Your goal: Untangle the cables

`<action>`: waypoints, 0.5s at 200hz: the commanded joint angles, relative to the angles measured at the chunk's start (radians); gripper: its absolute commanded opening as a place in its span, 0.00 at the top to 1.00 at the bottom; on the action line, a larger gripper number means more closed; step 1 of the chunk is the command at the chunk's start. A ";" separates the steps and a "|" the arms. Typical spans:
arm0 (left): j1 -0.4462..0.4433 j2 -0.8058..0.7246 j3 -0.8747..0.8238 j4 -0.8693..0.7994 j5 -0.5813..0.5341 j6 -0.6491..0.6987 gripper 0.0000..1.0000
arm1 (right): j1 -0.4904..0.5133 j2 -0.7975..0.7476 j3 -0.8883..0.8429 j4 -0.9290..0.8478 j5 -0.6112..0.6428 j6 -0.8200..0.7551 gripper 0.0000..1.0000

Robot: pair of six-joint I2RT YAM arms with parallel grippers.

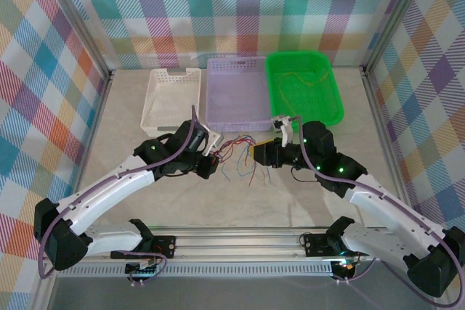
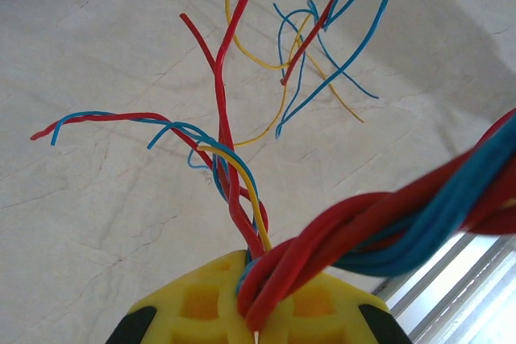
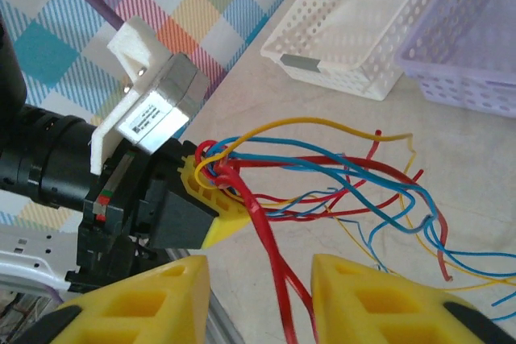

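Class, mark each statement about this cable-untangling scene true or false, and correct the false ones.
1. The left gripper has its jaws shut on the cables. True.
2. The green basket holds nothing. False: a yellow-olive wire lies in it.
3. The purple basket stands between the white basket and the green one. True.
4. The right gripper has its jaws clamped on a blue cable. False: they stand apart, a red cable between them.

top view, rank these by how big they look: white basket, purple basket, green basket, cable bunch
1. green basket and purple basket: too alike to rank
2. white basket
3. cable bunch
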State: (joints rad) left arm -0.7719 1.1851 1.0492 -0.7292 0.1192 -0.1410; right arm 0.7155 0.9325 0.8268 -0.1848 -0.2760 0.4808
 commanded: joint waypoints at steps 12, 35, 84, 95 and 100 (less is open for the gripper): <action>-0.010 0.014 0.002 0.009 0.023 0.010 1.00 | 0.012 -0.018 0.046 -0.044 0.067 -0.045 0.69; -0.010 0.015 0.003 0.011 0.024 0.011 1.00 | 0.013 -0.008 0.060 -0.063 0.066 -0.050 0.79; -0.011 0.018 0.007 0.007 0.027 0.012 1.00 | 0.016 -0.005 0.076 -0.084 0.046 -0.061 1.00; -0.010 0.019 0.006 0.006 0.027 0.013 1.00 | 0.016 -0.001 0.080 -0.092 0.042 -0.062 1.00; -0.010 0.020 0.006 0.005 0.027 0.013 1.00 | 0.016 -0.001 0.078 -0.094 0.041 -0.062 1.00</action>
State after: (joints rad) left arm -0.7719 1.2026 1.0492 -0.7296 0.1230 -0.1410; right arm 0.7235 0.9325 0.8669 -0.2581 -0.2173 0.4355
